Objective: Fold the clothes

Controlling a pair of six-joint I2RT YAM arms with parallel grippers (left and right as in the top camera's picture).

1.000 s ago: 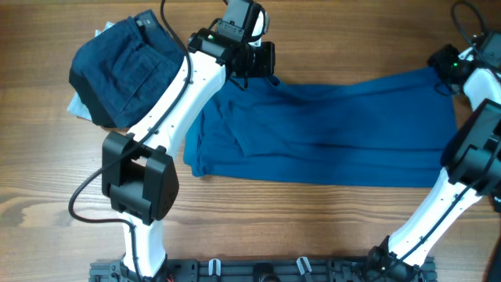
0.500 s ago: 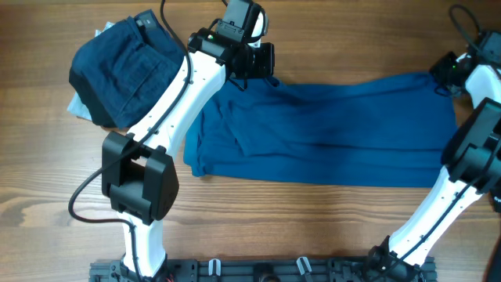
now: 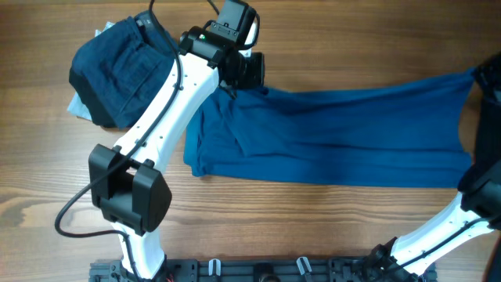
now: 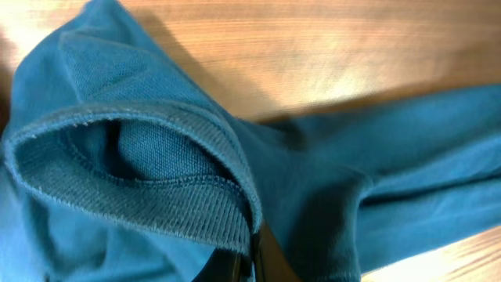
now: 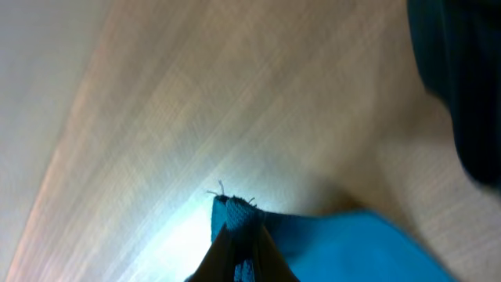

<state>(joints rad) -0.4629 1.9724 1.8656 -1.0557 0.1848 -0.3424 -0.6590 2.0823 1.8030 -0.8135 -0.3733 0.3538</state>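
Spanning the wooden tabletop (image 3: 329, 227), the blue shirt (image 3: 337, 133) lies stretched from centre-left to the right edge, mostly flat, with creases near its left end. The dark denim garment (image 3: 117, 66) sits bunched at the upper left, to the left of the shirt, on top of a pale-blue piece (image 3: 78, 107) that shows at its lower left edge. The left hand (image 4: 252, 262) is pressed together on a ribbed hem at the shirt's upper left end. The right hand (image 5: 239, 247) pinches a corner of the shirt at the far right
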